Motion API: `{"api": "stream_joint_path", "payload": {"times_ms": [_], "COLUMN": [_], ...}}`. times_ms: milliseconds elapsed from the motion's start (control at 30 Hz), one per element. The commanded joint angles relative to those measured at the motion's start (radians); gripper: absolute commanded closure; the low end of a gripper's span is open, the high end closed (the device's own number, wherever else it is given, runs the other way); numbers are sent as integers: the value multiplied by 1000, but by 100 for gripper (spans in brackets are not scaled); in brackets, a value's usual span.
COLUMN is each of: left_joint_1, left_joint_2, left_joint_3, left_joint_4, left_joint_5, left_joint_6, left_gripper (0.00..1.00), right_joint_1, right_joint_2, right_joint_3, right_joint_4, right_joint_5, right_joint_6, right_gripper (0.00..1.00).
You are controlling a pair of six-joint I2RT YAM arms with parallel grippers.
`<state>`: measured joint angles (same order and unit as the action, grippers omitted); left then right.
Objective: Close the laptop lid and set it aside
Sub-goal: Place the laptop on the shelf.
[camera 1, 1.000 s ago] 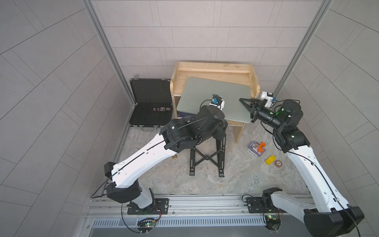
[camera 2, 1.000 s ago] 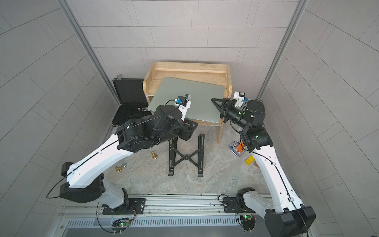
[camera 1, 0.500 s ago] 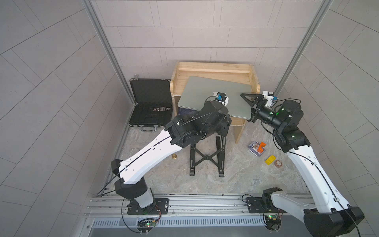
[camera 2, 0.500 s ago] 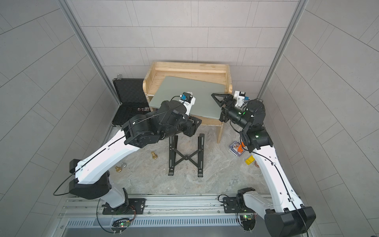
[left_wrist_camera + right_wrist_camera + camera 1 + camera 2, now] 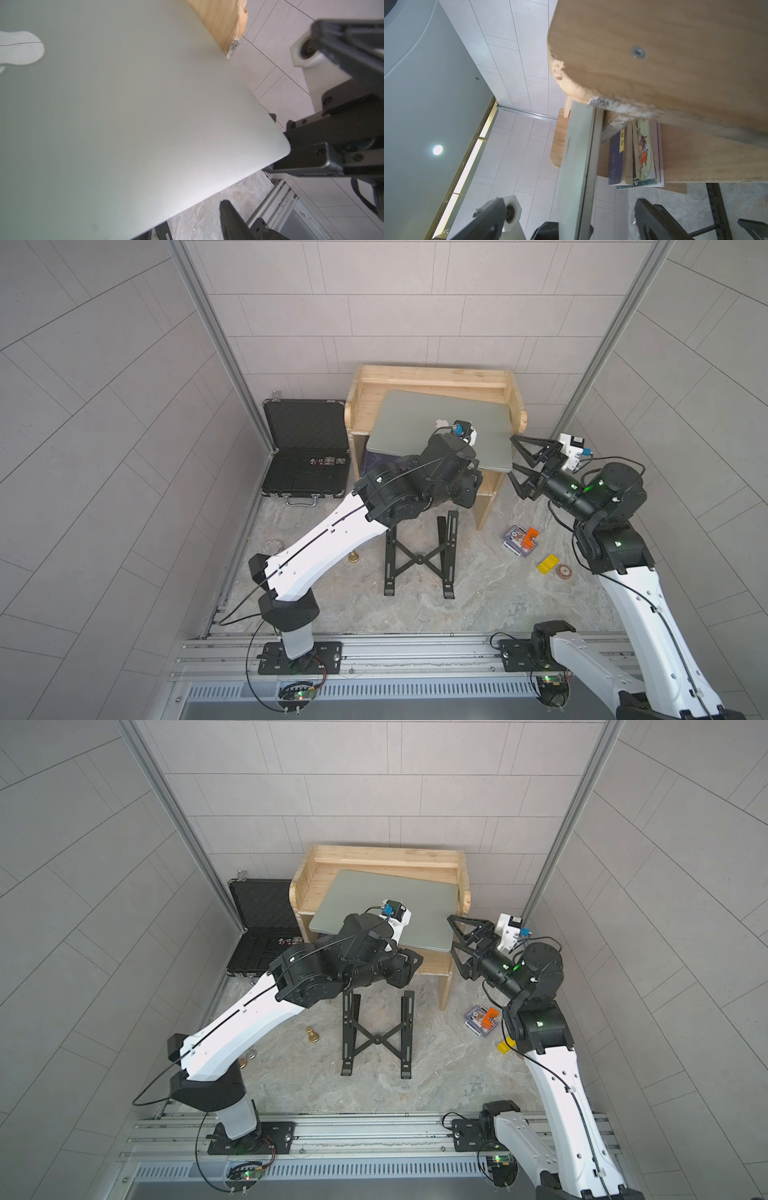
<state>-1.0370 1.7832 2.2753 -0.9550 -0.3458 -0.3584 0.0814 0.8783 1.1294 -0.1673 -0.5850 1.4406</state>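
**Laptop (image 5: 407,423), thin silver-grey aluminium, shut on the shelf; right jaws wide at its corner**

The laptop lid (image 5: 124,104), matt and smooth with a pale apple logo (image 5: 18,47), lies flat on the base, so the closing looks done. The laptop's long axis runs left to right, a little skewed, on top of the pale pine shelf unit (image 5: 432,379) at the far middle. Its near long edge and right near corner overhang.

The black, skeletal right gripper (image 5: 513,454) sits just right of that corner, spread wide with nothing in it. Its wrist view shows the thin right edge between the fingers, apparently untouched. The laptop lies to its left, so backing off rightward should be clean.

The left gripper (image 5: 411,965) is tucked against the near edge under its own wrist. One dark finger (image 5: 230,220) shows below the overhang, but I cannot tell whether it clamps.

Picture books (image 5: 641,151) lie flat under the shelf top, and a black folding stand (image 5: 417,560) is nearer, on the marbled floor.
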Motion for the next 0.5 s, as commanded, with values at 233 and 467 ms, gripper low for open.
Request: {"api": "stream_joint_path", "payload": {"times_ms": [233,467], "left_joint_1": [60,64], "left_joint_2": [57,103], "left_joint_3": [76,115], "left_joint_4": [91,114], "left_joint_5": [75,148], "left_joint_6": [-5,-23], "left_gripper": [47,47], "right_joint_1": [-61,-71], "right_joint_2": [-173,-254], "right_joint_3": [-91,-142], "right_joint_4": [-96,-142], "right_joint_5": [9,24], "right_joint_6": [-61,-80], "right_gripper": [0,0]}}
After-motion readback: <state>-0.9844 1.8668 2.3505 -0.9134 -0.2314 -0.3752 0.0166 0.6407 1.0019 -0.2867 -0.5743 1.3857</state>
